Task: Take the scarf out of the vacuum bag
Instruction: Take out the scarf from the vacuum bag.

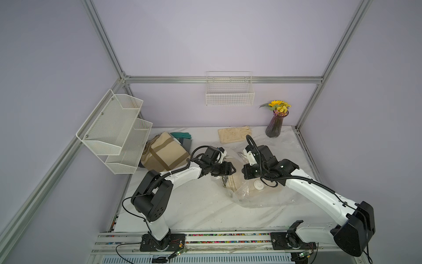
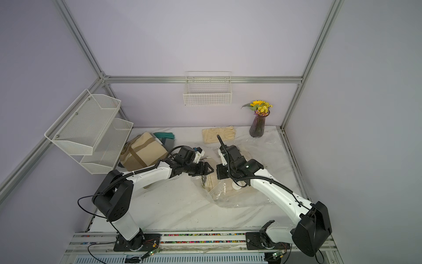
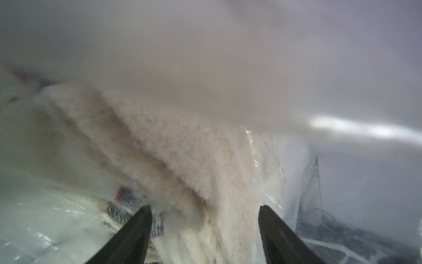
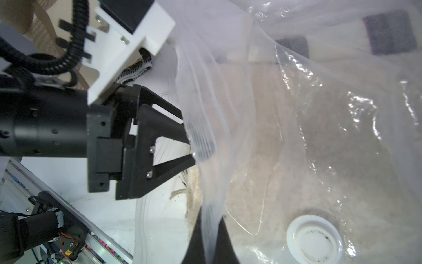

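on the white marble table, right of centre and between the two arms, the vacuum bag is lying crinkled and mostly flat, its round white valve cap facing up. both top views are showing the same layout.

the scarf, cream and fluffy, is sitting folded inside the bag, with its edge showing at the open mouth. the mouth is facing the left arm.

left gripper is reaching into that mouth, under the upper film. in the left wrist view its two dark fingers are standing well apart, with a thick fold of scarf running between them. jaws are released, not clamping. whether the pads are touching the fabric: cannot tell.

right gripper is pinching shut on the upper film of the bag at the mouth edge. the film is rising out from between its fingers, held up off the scarf. the valve cap is sitting near it on the bag's face.

other items:
- tan folded blanket with brown stripes, lying at the back left of the table, a teal glove tucked just behind it.
- pair of cream gloves lying near the back wall.
- purple vase with yellow flowers, standing upright at the back right corner.
- white wire basket hanging on the back wall; white mesh rack hanging on the left wall.
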Robot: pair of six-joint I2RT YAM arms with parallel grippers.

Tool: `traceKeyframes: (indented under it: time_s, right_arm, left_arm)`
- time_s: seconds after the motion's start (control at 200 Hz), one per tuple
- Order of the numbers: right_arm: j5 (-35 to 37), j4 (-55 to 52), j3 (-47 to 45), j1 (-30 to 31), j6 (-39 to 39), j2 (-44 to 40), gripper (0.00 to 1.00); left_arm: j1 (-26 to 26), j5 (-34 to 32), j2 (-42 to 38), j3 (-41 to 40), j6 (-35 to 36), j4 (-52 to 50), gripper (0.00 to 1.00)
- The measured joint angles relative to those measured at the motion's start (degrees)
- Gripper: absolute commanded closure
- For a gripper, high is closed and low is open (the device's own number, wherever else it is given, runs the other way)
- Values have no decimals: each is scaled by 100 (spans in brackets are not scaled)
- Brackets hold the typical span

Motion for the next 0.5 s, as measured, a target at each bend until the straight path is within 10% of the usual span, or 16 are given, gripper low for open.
traceKeyframes:
  time_s: [0.5]
  right_arm:
    - [-105, -4, 101, 0, 20, 118, 100]
  left_arm:
    - [146, 2, 472, 238, -11, 61, 26]
